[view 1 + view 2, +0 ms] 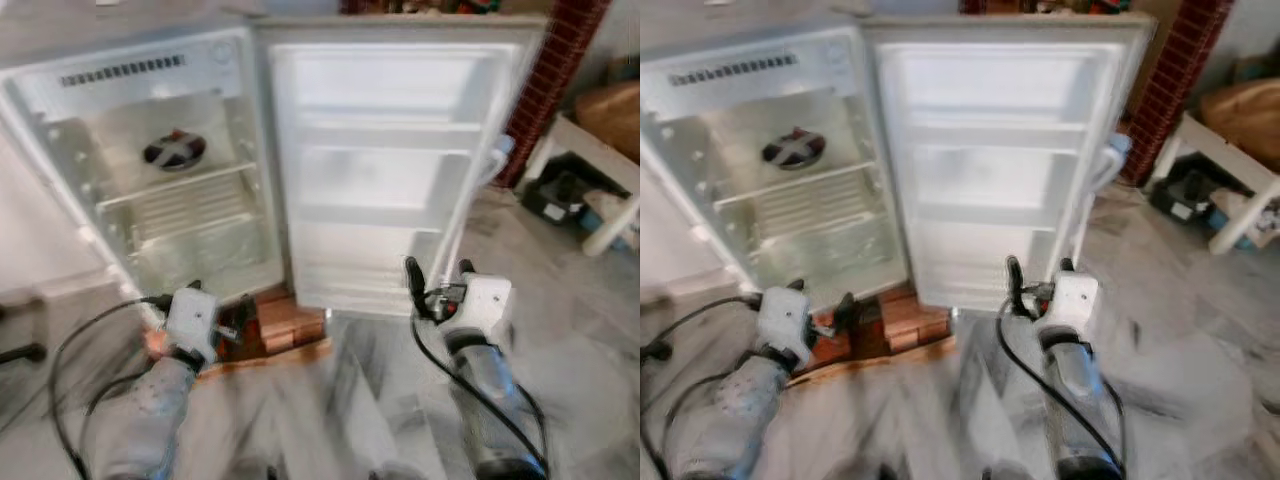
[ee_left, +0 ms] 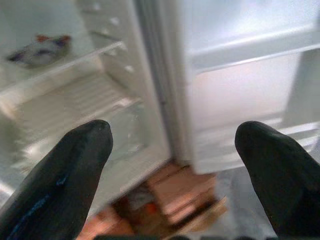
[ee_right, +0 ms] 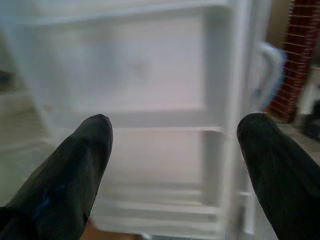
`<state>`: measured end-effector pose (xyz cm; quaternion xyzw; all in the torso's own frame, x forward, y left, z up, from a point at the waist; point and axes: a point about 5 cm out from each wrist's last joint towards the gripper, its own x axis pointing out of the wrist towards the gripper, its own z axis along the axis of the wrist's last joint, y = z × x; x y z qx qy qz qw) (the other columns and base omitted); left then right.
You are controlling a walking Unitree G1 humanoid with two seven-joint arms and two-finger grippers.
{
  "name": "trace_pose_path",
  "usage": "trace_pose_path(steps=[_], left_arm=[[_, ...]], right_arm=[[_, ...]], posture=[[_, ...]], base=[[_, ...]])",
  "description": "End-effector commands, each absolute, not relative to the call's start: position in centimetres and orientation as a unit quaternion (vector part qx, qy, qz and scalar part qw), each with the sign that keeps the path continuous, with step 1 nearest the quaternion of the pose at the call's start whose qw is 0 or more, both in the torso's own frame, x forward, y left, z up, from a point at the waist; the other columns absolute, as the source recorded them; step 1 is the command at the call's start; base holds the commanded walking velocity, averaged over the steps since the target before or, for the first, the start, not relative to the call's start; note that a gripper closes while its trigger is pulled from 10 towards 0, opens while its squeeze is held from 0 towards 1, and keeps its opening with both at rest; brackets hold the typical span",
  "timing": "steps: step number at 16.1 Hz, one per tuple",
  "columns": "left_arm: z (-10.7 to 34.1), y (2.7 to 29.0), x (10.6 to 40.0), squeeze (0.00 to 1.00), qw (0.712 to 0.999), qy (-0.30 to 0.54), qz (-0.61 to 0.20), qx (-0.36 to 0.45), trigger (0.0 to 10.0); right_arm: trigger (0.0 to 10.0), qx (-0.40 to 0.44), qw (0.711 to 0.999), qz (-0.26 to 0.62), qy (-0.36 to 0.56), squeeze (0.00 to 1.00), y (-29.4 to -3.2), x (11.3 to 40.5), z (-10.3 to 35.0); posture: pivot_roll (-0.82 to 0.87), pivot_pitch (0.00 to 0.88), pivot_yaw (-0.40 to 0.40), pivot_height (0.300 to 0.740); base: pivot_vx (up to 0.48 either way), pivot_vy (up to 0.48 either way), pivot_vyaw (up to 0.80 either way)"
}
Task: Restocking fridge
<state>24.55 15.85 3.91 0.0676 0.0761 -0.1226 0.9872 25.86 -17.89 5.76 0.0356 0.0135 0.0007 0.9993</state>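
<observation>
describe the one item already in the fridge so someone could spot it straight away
Start at the open white fridge, its door swung wide. On the upper glass shelf lies a small round dark item with red and white markings, the sole dark thing on the pale shelves.

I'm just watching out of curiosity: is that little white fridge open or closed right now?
Open. The fridge door is swung wide, showing its bare inner shelves, and the fridge interior shows a wire shelf and one round item above it.

Two silver-grey arms, speckled and matte. Each ends in a white boxy wrist block. Left hand [image 1: 222, 322]: two long black fingers [image 2: 60, 180], rounded tips. Right hand [image 1: 438, 277]: same pattern. Black cables loop from both wrists toward 6 o'clock.
</observation>
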Motion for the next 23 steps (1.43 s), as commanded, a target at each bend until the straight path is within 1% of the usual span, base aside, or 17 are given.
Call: trace_pose_path(steps=[1,6,14,16,20,23], left_arm=[[4.0,16.6,24.6,0.0,0.988,0.074,-0.115,0.077,10.0],[3.8,16.5,24.3,0.0,0.989,0.073,-0.106,0.073,10.0],[3.5,16.2,24.2,0.0,0.989,0.073,-0.107,0.073,10.0],[3.5,16.2,24.1,0.0,0.989,0.073,-0.105,0.074,10.0],[3.4,16.3,23.9,0.0,0.99,0.073,-0.099,0.074,10.0],[3.5,16.3,24.0,0.0,0.99,0.069,-0.092,0.075,10.0]], right_arm=[[10.0,0.032,0.999,0.012,0.007,0.0,-17.5,26.2,6.2],[10.0,0.029,0.999,0.027,-0.006,0.0,-17.5,27.7,7.0],[10.0,0.016,0.998,0.057,-0.001,0.0,-17.4,27.0,6.4],[10.0,0.029,0.998,0.055,0.0,0.0,-17.4,27.1,6.4],[10.0,0.023,0.998,0.063,0.0,0.0,-17.4,27.2,6.6],[10.0,0.017,0.997,0.073,-0.004,0.0,-17.4,27.3,6.7]], posture=[[0.1,0.053,0.006,0.74],[0.12,0.052,-0.025,0.74],[0.1,0.058,-0.035,0.74],[0.1,0.06,-0.037,0.74],[0.1,0.063,-0.04,0.74],[0.1,0.063,-0.042,0.74]], base=[[0.349,-0.326,0.0],[0.32,-0.353,0.0],[0.302,-0.369,0.0],[0.302,-0.369,0.0],[0.301,-0.371,0.0],[0.304,-0.358,0.75]])
